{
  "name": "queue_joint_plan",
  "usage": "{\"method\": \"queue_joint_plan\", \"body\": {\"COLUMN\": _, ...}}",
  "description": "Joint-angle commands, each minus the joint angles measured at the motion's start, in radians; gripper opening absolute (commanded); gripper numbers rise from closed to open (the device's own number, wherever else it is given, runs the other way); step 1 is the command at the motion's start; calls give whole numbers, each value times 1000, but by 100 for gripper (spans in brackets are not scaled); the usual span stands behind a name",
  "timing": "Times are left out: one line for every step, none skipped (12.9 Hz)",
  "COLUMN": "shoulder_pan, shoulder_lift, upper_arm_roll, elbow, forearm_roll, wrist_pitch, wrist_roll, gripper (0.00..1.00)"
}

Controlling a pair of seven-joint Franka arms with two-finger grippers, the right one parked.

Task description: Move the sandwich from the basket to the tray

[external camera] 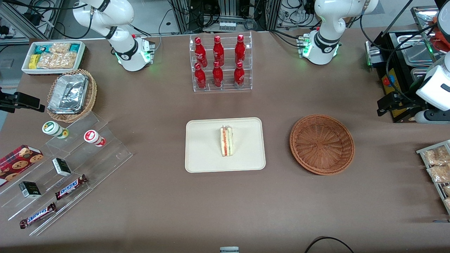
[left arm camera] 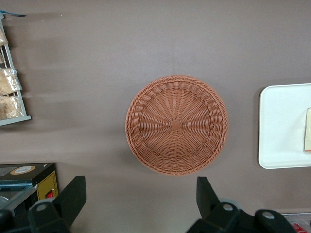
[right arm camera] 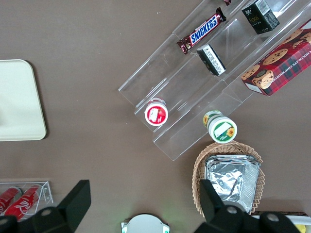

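The whole table is seen from above by the front view. The basket is viewed straight down from high above by the left wrist camera, over the gripper. The tray is shared by all views.

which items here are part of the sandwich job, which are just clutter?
Job:
sandwich, on the tray
basket, nothing in it
gripper, open, high above the basket

Clutter:
cola bottles
Snickers bars
cookie box
foil containers

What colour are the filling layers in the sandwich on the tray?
Red and green between white bread, clearest in the front view: sandwich on the cream tray.
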Motion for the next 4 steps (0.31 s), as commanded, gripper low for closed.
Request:
{"method": "queue_joint_plan", "body": {"shoulder_pan": 12, "shoulder_lift": -33, "upper_arm_roll": -9, "elbow": 1, "forearm_roll": 1, "wrist_pitch": -29, "wrist_roll": 11, "gripper": 100}}
{"method": "queue_joint_plan", "body": {"shoulder_pan": 12, "shoulder_lift": -54, "upper_arm_roll": -5, "elbow": -28, "forearm_roll": 1, "wrist_pitch": -20, "wrist_roll": 11, "gripper": 100}}
{"method": "queue_joint_plan", "body": {"shoulder_pan": 12, "shoulder_lift": -64, "upper_arm_roll": -3, "elbow": -36, "forearm_roll": 1, "wrist_pitch": -20, "wrist_roll": 17, "gripper": 100}}
{"method": "queue_joint_plan", "body": {"shoulder_pan": 14, "shoulder_lift": -61, "upper_arm_roll": -4, "elbow": -35, "forearm_roll": 1, "wrist_pitch": -21, "wrist_roll": 17, "gripper": 100}}
